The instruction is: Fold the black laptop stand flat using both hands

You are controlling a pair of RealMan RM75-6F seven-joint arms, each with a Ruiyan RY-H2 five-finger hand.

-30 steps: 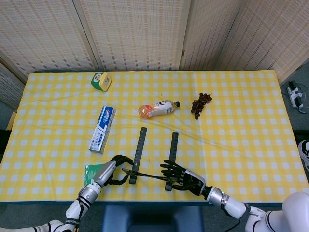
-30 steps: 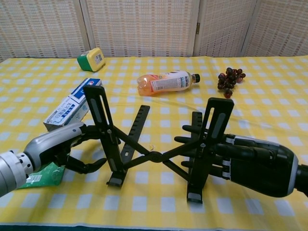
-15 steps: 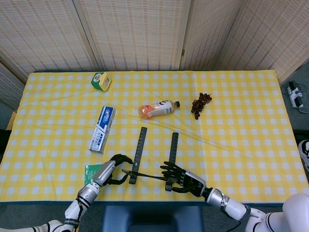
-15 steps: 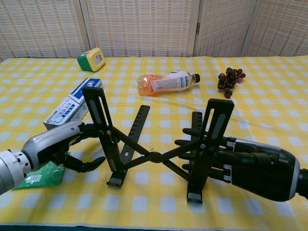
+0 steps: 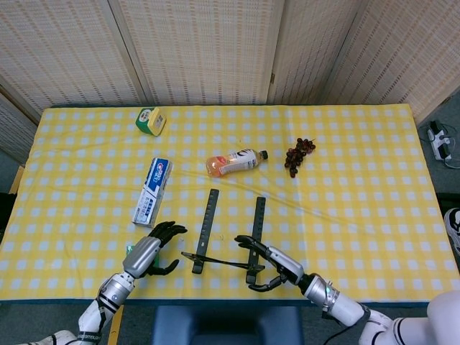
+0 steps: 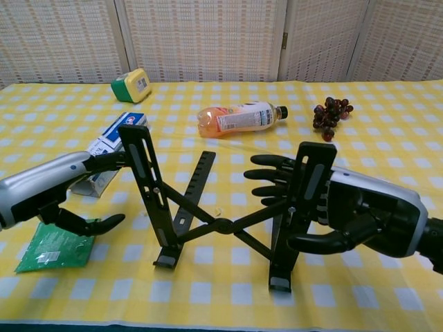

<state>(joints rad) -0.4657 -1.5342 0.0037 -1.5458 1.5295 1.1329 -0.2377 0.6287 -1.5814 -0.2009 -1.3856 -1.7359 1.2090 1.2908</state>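
Observation:
The black laptop stand (image 6: 221, 225) stands unfolded near the table's front edge, its two uprights raised and joined by crossed links; from above its two rails (image 5: 208, 215) lie side by side. My left hand (image 6: 62, 190) is to the left of the left upright with its fingers apart, fingertips (image 6: 114, 160) just at that upright and thumb hanging free. My right hand (image 6: 346, 211) is beside the right upright, its fingers stretched behind it and its thumb curved low in front, holding nothing. The head view shows the left hand (image 5: 152, 246) and right hand (image 5: 272, 264) flanking the stand.
A toothpaste box (image 6: 104, 149) and a green packet (image 6: 52, 249) lie by the left hand. Farther back are an orange drink bottle (image 6: 239, 117), grapes (image 6: 331, 114) and a green-yellow tin (image 6: 131, 84). The table's front edge (image 5: 230, 296) runs just under both hands.
My left hand has moved away from the left upright's middle, drawn back to the left and spread its fingers. My right hand has turned and pulled back a little. The stand has not folded.

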